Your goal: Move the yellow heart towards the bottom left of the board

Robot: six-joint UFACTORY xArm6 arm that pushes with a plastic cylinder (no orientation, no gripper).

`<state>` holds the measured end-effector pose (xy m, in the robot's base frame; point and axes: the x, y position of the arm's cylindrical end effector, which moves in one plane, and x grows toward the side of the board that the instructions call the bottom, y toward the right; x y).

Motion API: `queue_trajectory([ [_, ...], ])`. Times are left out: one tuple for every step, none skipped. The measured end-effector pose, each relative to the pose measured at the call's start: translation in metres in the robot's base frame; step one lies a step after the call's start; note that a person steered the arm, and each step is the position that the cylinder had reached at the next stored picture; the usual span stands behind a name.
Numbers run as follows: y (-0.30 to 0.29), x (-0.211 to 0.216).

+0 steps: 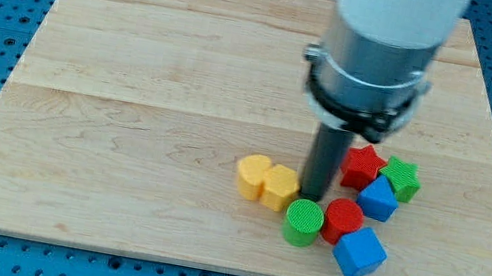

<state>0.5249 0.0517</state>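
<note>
The yellow heart [253,175] lies on the wooden board [133,88] below its middle, touching a yellow hexagon-like block [280,188] on its right. My tip [314,195] is down on the board just right of the yellow hexagon block, between it and the red star [361,166]. The tip stands about a block's width right of the yellow heart, with the hexagon block between them. The arm's white and grey body [380,40] rises above the rod.
A green cylinder [303,221] and a red cylinder [343,220] lie just below my tip. A blue cube, a blue triangle and a green star [401,178] cluster at the view's right. The board's bottom edge [203,269] runs close under the cluster.
</note>
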Motion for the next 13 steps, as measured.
queue_trajectory([
  [-0.072, -0.005],
  [-0.124, -0.010],
  [-0.120, -0.018],
  [-0.161, -0.036],
  [-0.245, -0.037],
  [-0.248, -0.045],
  [-0.225, -0.060],
  [-0.210, -0.071],
  [-0.201, -0.075],
  [-0.194, -0.075],
  [-0.168, -0.062],
  [-0.174, -0.039],
  [-0.211, -0.023],
])
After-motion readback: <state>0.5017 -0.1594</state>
